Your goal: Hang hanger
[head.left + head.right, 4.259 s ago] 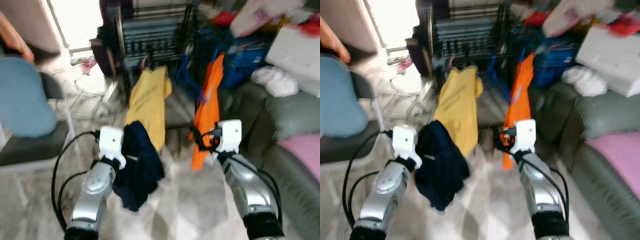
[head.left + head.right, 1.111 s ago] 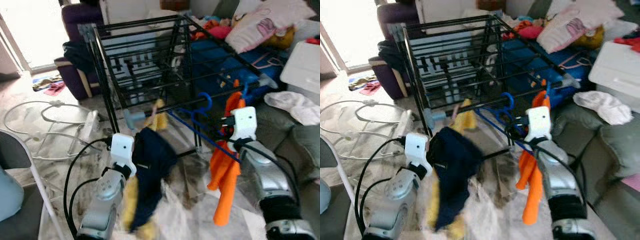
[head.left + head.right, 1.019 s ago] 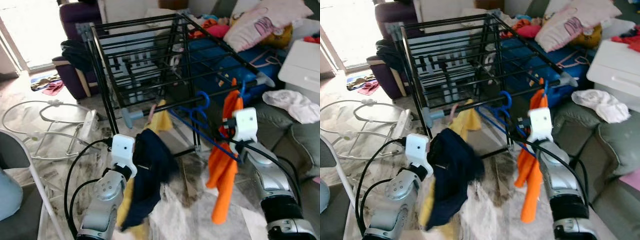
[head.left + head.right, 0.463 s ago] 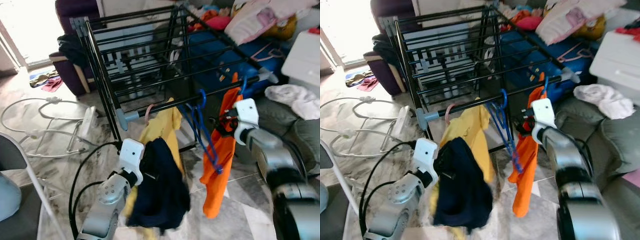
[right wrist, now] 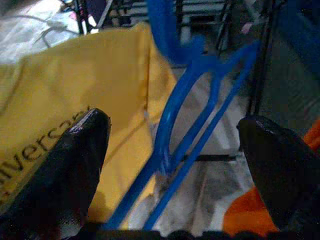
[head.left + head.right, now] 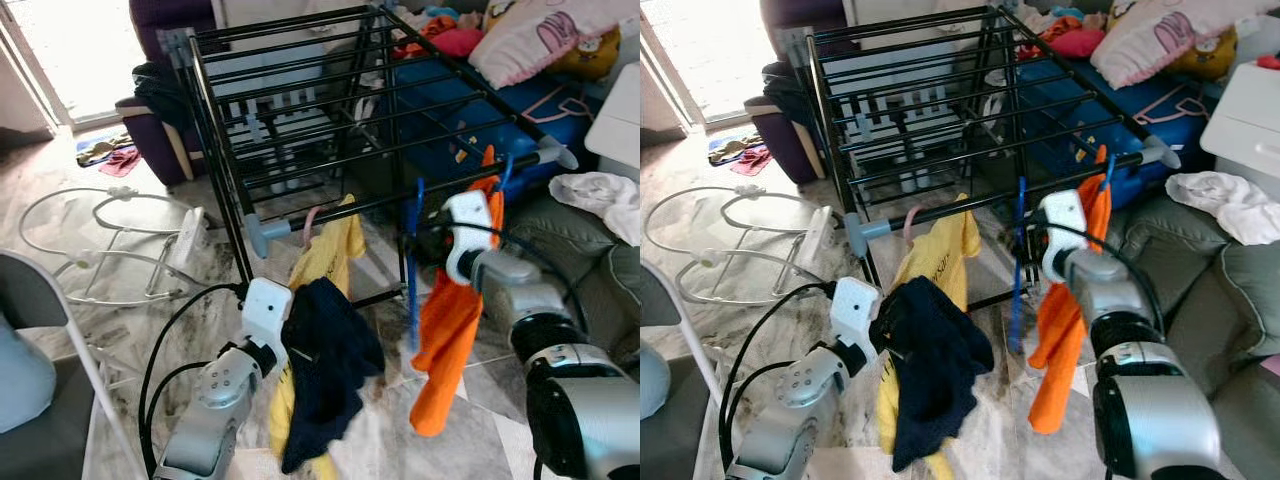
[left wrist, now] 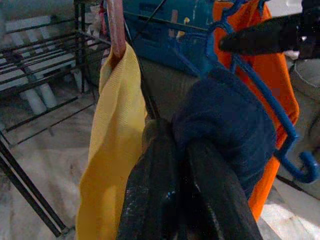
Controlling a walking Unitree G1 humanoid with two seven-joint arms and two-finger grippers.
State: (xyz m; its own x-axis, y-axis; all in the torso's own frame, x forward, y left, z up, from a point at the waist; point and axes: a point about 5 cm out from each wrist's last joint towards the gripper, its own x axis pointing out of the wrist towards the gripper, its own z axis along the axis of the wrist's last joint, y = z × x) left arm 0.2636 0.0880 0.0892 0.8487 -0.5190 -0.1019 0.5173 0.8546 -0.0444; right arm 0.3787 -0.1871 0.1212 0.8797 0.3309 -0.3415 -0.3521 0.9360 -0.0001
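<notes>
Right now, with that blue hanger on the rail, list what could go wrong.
1. The right gripper is open around the empty blue hanger; drawing back could snag it and pull it off the rack rail.
2. The left gripper is shut on the navy garment, close to the yellow shirt; moving it may drag that shirt.

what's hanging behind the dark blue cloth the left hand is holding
Behind the navy cloth pinched in the left hand hangs a yellow shirt on a pink hanger from the black drying rack. The cloth covers the shirt's lower middle, so that part cannot be seen.
</notes>
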